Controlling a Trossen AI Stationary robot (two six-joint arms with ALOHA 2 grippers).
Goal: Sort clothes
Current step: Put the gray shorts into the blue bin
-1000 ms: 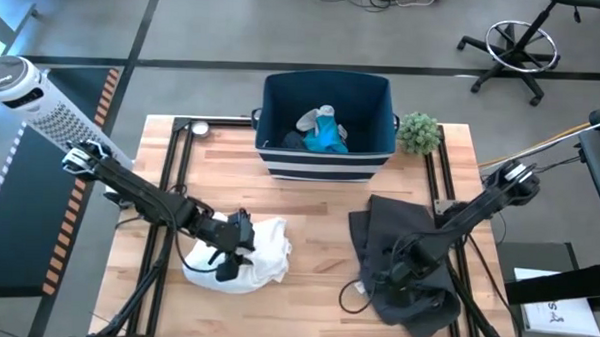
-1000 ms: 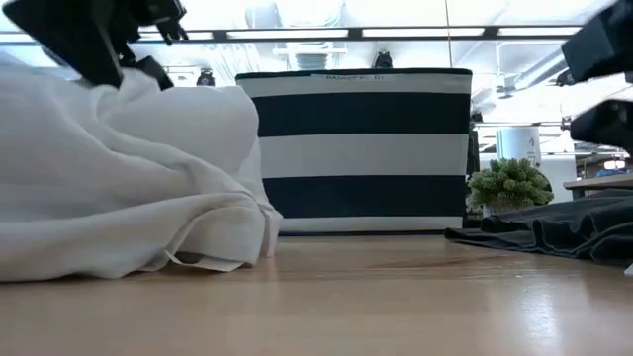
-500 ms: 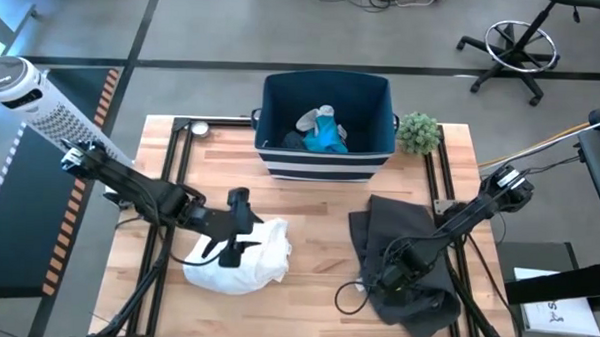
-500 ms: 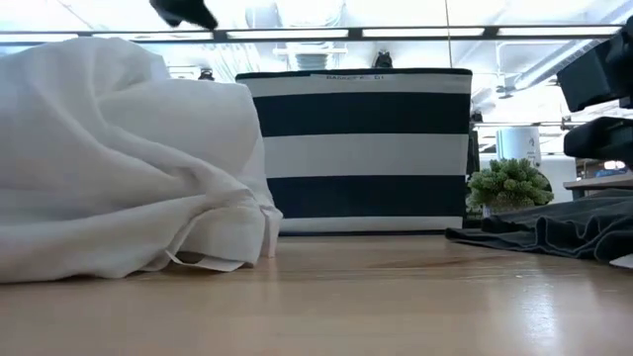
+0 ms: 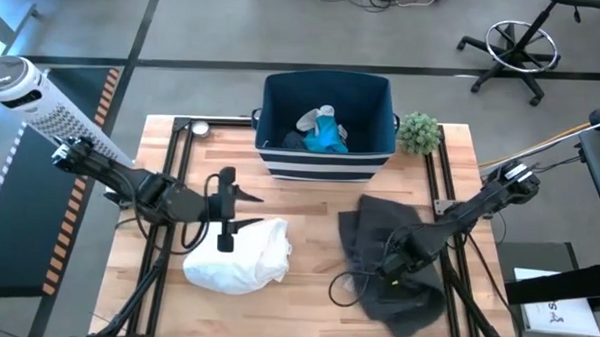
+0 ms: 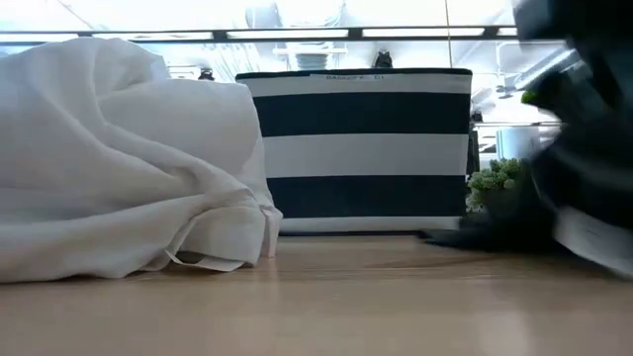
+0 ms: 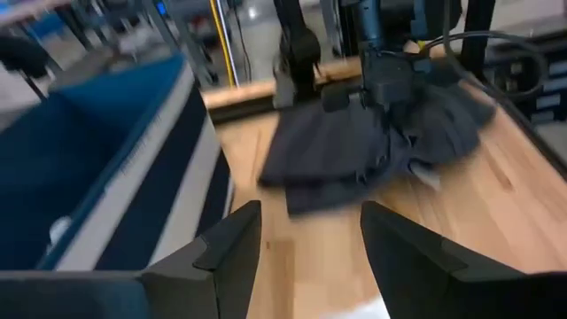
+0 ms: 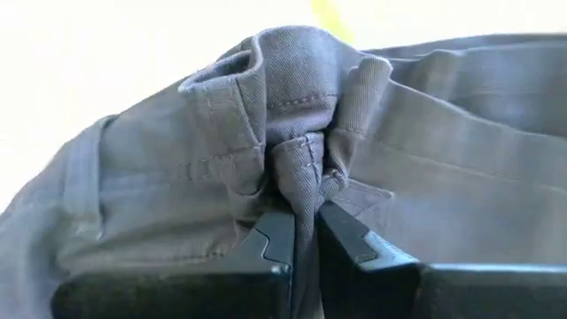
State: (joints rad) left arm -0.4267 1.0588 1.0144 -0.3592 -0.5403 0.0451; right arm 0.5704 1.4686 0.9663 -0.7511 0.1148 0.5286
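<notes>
- Your left gripper is now hanging above the table between the bin and the white garment. A second ago it was down on that white cloth; now it is lifted off, and its fingers are standing wide apart with nothing between them.
- The white garment is lying in a heap at the near left of the table, almost where it was. So you are not carrying it; that grasp is not giving any progress yet.
- Your right gripper is sitting on the grey garment. In the right wrist view its fingers are closed tight on a bunched fold of the grey cloth.
- The grey garment is changing shape: its edge toward the table's middle is now bunched and raised compared with half a second ago, and in the low view it is blurring at the right. I judge that you are starting to lift it.
- In the bin, teal and grey pieces are already lying. The two large garments are both still on the table.
- The plant is standing just beside the bin, so I think you should be watching it when the grey cloth is swinging over.
</notes>
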